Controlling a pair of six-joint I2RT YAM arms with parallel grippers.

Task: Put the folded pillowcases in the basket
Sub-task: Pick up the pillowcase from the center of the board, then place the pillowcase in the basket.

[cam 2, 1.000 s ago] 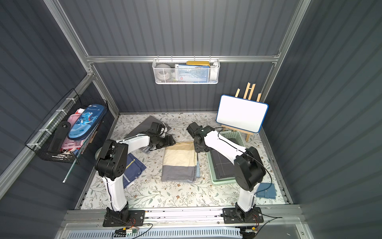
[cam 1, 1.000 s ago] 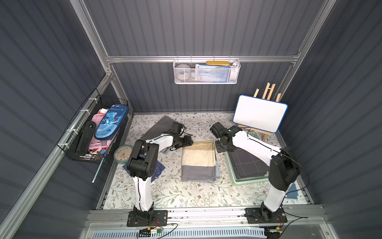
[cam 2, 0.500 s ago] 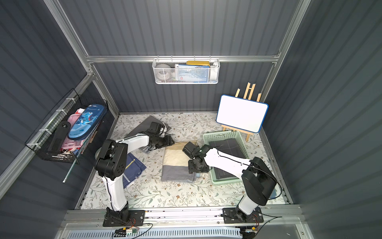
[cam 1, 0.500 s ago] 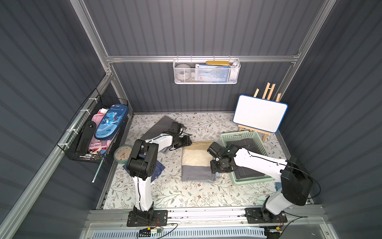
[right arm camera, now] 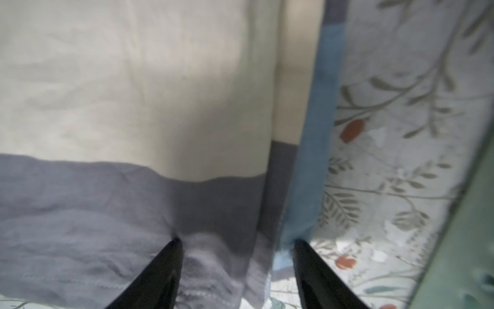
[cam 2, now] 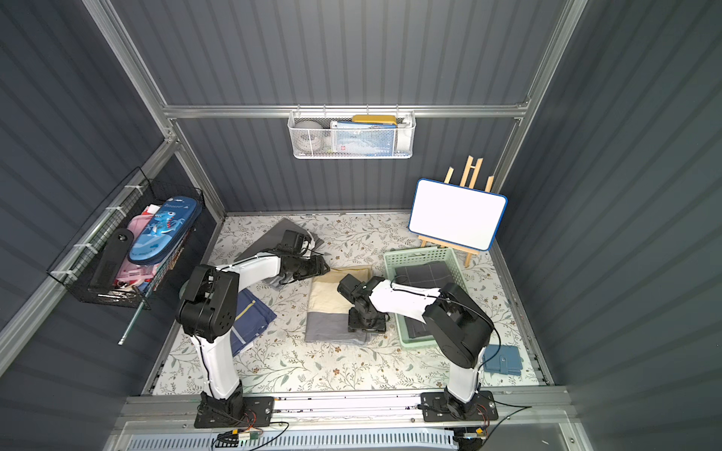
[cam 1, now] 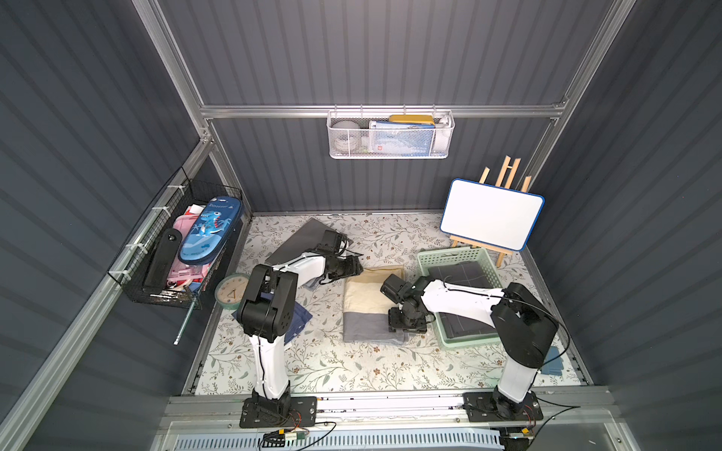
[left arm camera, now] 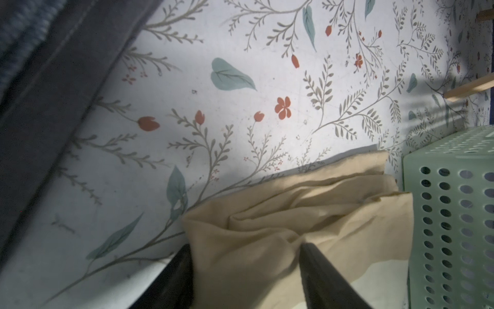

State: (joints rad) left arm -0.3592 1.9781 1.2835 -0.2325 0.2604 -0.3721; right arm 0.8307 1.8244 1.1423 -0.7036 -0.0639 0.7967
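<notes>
In both top views the pillowcase lies flat on the table, just beside the basket and outside it. My right arm crosses the basket and hides part of the dark cloth inside. My left claw sits at the far tan corner and my right claw at the near grey band. The tips are too small to read from up here.

In my left wrist view, my left claw pinches the bunched tan corner. Fabric fills the gap and touches both fingers, whose bases are cut off. The basket's holed wall is cropped.

My right wrist view is blurred. My right claw is spread and holds nothing. One tip is on the grey band, the other just past a blue layer peeking out underneath.
</notes>
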